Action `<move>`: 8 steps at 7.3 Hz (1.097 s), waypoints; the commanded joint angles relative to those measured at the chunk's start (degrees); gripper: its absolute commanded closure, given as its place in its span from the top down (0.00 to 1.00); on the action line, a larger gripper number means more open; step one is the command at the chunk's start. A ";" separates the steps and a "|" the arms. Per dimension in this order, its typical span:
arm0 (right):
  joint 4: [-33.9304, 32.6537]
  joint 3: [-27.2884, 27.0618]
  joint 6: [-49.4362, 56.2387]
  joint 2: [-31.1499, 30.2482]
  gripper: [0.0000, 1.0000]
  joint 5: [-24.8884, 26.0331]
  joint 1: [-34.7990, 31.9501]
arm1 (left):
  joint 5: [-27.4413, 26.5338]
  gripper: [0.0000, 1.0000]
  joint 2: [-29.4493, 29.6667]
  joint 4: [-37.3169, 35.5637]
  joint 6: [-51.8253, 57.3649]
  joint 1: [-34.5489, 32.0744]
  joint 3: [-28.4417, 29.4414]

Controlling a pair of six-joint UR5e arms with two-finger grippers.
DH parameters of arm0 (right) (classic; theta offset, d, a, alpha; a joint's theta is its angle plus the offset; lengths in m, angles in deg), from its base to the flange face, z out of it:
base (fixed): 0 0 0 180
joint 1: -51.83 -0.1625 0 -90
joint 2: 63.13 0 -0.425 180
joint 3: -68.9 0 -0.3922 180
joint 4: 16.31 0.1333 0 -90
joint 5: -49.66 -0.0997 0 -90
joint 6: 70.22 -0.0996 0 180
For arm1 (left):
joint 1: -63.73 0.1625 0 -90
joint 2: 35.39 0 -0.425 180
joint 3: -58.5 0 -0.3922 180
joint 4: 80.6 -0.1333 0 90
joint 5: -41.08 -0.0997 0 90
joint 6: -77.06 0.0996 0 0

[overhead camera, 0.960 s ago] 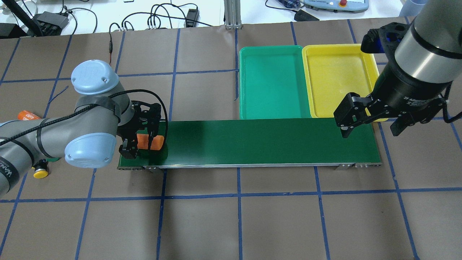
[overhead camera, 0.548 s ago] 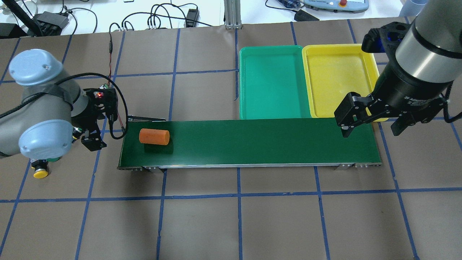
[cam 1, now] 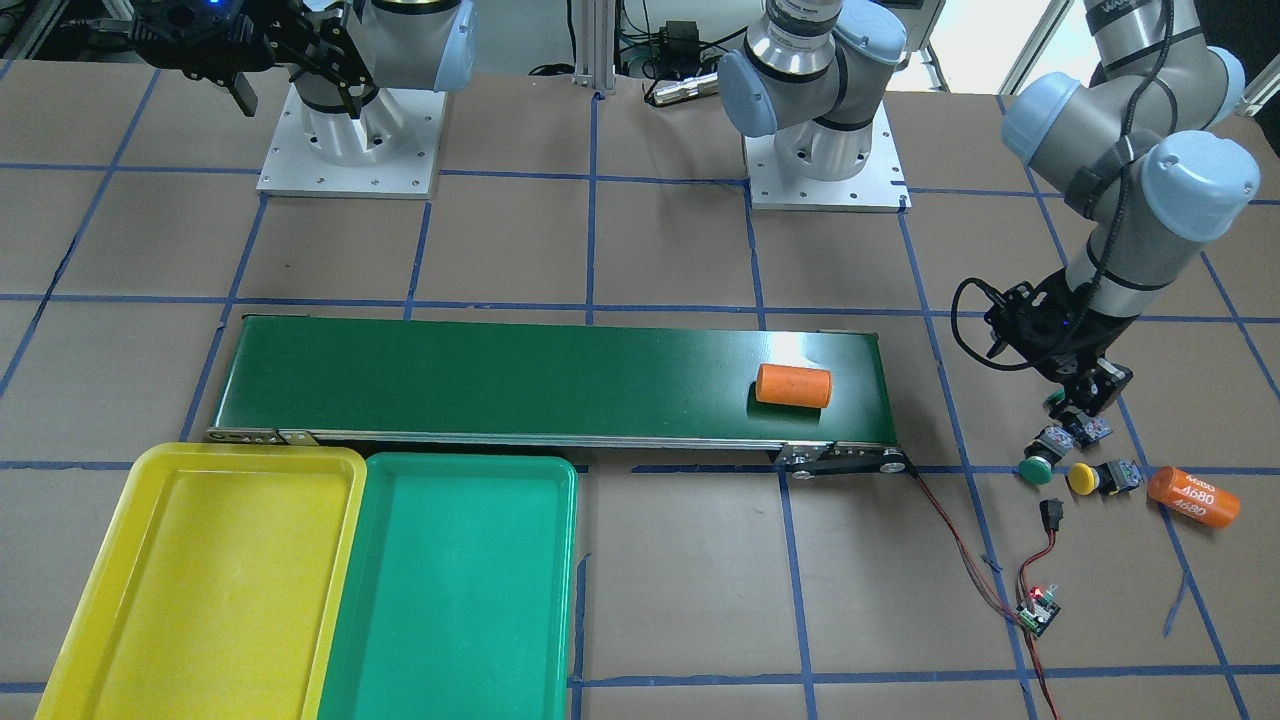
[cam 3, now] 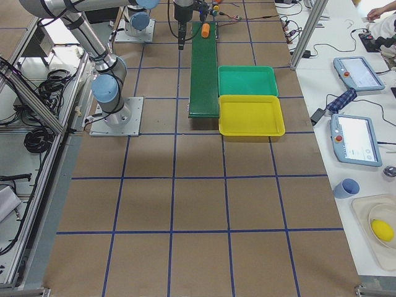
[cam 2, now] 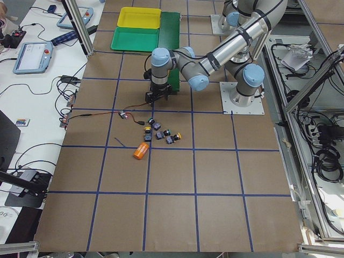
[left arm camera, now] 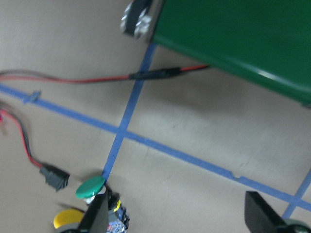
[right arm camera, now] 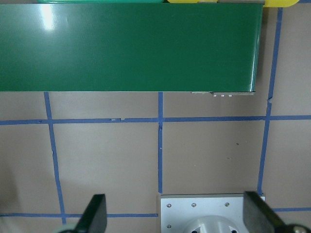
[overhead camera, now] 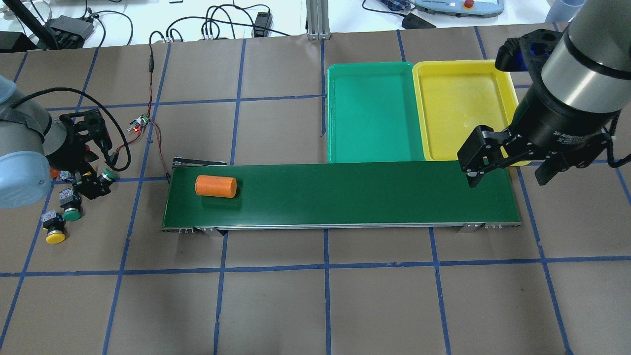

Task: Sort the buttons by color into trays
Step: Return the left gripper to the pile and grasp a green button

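Our left fingers (left arm camera: 263,219) hang released over the buttons (overhead camera: 72,213) clustered on the desk (overhead camera: 315,296) left of the belt (overhead camera: 369,192). Our right fingers (right arm camera: 95,214) hover released near the two trays (overhead camera: 374,113), far right.

glossy plastic green tray (overhead camera: 369,113), seemingly matt paper tabletop (overhead camera: 374,305)

Table (overhead camera: 374,305) bearing conveyor (overhead camera: 355,192), trays (overhead camera: 369,113), buttons (overhead camera: 55,236)

A yellow-capped button (overhead camera: 55,237) and two green-capped buttons (overhead camera: 72,214) lie clustered at the overhead frame's left edge. Upper right, the green tray (overhead camera: 369,113) and yellow tray (overhead camera: 458,103) sit side by side, rims touching.
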 commanded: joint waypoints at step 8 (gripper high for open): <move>0.23 -0.27 -0.15 -0.09 1.00 0.59 -0.01 | -8.15 0.71 16.02 -6.95 -4.23 0.57 3.27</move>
